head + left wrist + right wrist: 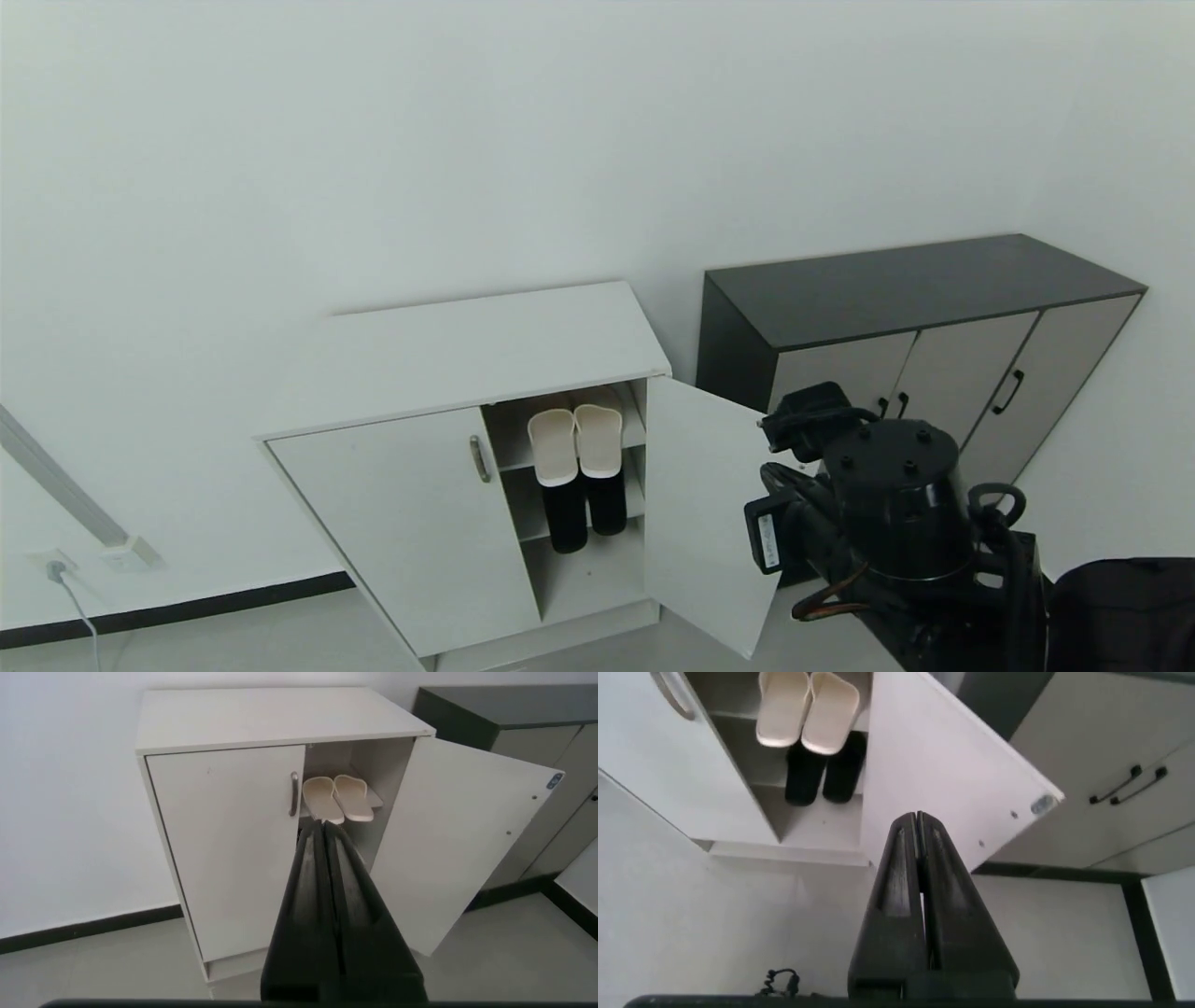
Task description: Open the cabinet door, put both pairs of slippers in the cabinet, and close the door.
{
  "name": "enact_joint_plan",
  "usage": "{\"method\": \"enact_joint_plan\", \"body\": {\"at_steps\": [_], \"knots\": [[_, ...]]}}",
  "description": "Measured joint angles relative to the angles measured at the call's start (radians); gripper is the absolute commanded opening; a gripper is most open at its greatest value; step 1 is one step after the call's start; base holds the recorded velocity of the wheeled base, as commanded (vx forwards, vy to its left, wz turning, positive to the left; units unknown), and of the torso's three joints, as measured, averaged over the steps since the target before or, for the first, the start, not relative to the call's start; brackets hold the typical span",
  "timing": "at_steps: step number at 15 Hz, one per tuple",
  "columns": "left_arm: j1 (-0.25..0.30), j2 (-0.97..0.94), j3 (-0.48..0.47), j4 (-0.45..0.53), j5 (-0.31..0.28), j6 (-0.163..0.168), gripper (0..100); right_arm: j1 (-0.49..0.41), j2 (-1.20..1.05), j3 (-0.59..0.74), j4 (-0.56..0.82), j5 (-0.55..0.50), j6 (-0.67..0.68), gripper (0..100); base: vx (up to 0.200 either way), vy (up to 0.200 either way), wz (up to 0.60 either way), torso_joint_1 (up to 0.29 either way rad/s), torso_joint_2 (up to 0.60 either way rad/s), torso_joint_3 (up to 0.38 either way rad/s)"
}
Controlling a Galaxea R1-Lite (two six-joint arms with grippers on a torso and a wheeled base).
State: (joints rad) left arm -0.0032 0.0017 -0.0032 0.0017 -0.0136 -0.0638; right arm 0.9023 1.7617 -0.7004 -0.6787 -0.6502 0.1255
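Though it grasps nothing, right gripper (pixel 919 819): clenched, fingers pressed together, on the near side of the open door; whether it touches the door cannot be told.
Left gripper (pixel 324 826): also clenched on nothing, out in front of the white cabinet, lined up with the inner edge of the closed left door.
Open door (pixel 700 504): the cabinet's right door, swung out toward the near side.
Left door (pixel 401 523): closed, its metal handle (pixel 479 459) at the right edge.
White cabinet (pixel 467 345): stands against the far wall.
White slippers (pixel 574 443): side by side on the upper shelf, heels overhanging it.
Black slippers (pixel 583 513): side by side on the shelf just below.
Dark cabinet (pixel 915 289): right of the white one, doors closed.
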Motion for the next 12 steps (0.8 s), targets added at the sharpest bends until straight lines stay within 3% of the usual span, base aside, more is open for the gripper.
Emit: {"method": "enact_joint_plan", "body": {"at_steps": [6, 12], "knots": [[0.000, 0.000, 0.000, 0.000, 0.000, 0.000, 0, -0.112, 0.037, -0.029, -0.046, 0.094, -0.027, 0, 0.000, 0.000, 0.00, 0.000, 0.00, 0.000], [0.000, 0.000, 0.000, 0.000, 0.000, -0.002, 0, -0.348, 0.136, -0.163, -0.047, 0.197, -0.017, 0, 0.000, 0.000, 0.00, 0.000, 0.00, 0.000]]}}
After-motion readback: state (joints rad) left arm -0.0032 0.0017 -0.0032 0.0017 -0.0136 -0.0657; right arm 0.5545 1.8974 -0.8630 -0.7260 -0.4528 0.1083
